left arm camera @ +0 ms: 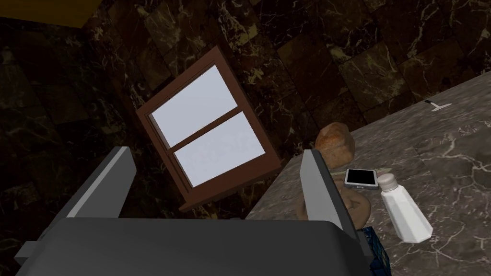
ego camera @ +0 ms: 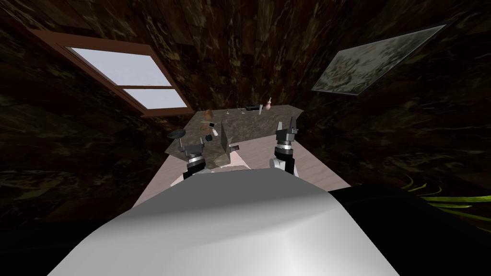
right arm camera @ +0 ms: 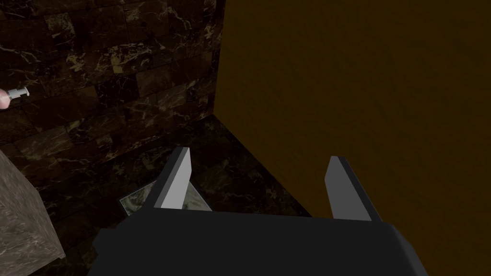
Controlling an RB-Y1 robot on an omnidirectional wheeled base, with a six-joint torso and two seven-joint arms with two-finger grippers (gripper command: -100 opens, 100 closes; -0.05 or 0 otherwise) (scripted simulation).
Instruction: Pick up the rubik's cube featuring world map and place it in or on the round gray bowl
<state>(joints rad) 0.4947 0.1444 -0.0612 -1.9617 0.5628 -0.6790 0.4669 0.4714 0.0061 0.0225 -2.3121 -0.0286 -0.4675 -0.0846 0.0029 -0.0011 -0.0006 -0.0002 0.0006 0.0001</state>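
The cube [left arm camera: 379, 250], dark blue with a map-like print, lies on the marble counter [left arm camera: 455, 143] right beside my left gripper's body, mostly hidden behind it. In the head view it is a small dark block [ego camera: 208, 138]. A round dark grey bowl [ego camera: 176, 134] sits at the counter's left edge, just beyond my left gripper [ego camera: 191, 146]. That left gripper [left arm camera: 213, 191] is open and holds nothing; one finger [left arm camera: 319, 191] stands over the counter's edge. My right gripper [ego camera: 286, 127] is raised over the open floor; its wrist view shows the gripper [right arm camera: 254, 187] open and empty.
Close to the cube lie a phone [left arm camera: 360, 177], a white bottle [left arm camera: 405, 213], a brown loaf-like lump [left arm camera: 335, 141] and a tan object [left arm camera: 358, 207]. The marble counter is L-shaped. Small items and a pink bottle [ego camera: 268, 104] line the far edge.
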